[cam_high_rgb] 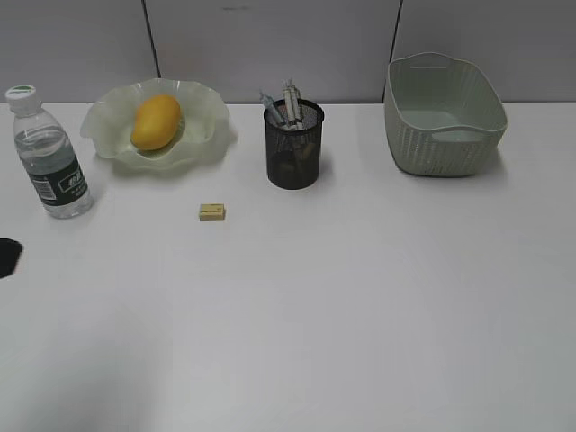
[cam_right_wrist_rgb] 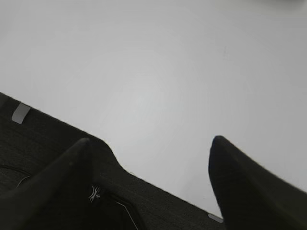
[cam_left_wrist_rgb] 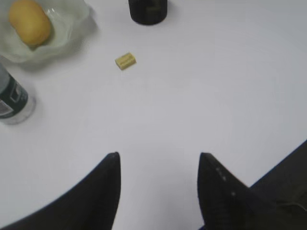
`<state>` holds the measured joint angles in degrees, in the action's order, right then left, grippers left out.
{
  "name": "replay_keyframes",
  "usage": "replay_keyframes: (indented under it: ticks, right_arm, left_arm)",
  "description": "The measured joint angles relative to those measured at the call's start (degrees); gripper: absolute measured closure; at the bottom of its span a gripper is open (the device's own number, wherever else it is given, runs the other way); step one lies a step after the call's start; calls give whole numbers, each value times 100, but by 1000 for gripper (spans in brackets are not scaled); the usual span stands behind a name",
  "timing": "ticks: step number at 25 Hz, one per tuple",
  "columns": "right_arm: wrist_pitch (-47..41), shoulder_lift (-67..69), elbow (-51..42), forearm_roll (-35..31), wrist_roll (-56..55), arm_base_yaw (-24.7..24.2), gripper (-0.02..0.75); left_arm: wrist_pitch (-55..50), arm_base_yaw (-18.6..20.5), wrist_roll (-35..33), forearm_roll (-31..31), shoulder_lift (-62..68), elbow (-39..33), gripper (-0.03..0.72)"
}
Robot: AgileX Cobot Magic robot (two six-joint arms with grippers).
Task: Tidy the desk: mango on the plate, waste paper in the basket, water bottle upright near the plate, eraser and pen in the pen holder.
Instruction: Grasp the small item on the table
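Note:
The mango (cam_high_rgb: pixel 156 121) lies on the ruffled pale green plate (cam_high_rgb: pixel 203 115) at the back left. Left of the plate, the water bottle (cam_high_rgb: pixel 52 155) stands upright. Pens (cam_high_rgb: pixel 288 97) stick out of the black mesh pen holder (cam_high_rgb: pixel 293 153). The small beige eraser (cam_high_rgb: pixel 211 211) lies on the desk (cam_high_rgb: pixel 360 297) in front of the plate and the holder. The waste paper is out of view. My left gripper (cam_left_wrist_rgb: pixel 159 160) hovers open and empty, well short of the eraser (cam_left_wrist_rgb: pixel 125 61), mango (cam_left_wrist_rgb: pixel 29 21) and bottle (cam_left_wrist_rgb: pixel 12 98). My right gripper (cam_right_wrist_rgb: pixel 151 141) is open and empty over the desk's front edge.
The pale green basket (cam_high_rgb: pixel 432 155) stands at the back right; its inside is mostly visible. A dark part of my left arm (cam_high_rgb: pixel 7 257) shows at the left edge. Beyond the desk's front edge lies a dark surface (cam_right_wrist_rgb: pixel 43 143).

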<state>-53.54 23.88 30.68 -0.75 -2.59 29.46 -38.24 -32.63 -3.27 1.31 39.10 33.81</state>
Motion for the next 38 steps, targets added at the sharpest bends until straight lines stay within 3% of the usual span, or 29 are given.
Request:
replay_keyframes:
  ticks: [5, 15, 23, 38]
  right_arm:
    - [0, 0, 0, 0, -6, 0, 153]
    - [0, 0, 0, 0, -11, 0, 153]
    - [0, 0, 0, 0, -11, 0, 153]
    - [2, 0, 0, 0, -13, 0, 153]
  left_arm:
    - [33, 0, 0, 47, 1890, 530, 293]
    - [26, 0, 5, 528, 4477, 2366, 281]
    - [-2, 15, 380, 551, 5978, 3504, 281]
    - [-601, 609, 1364, 805, 7918, 5426, 281]
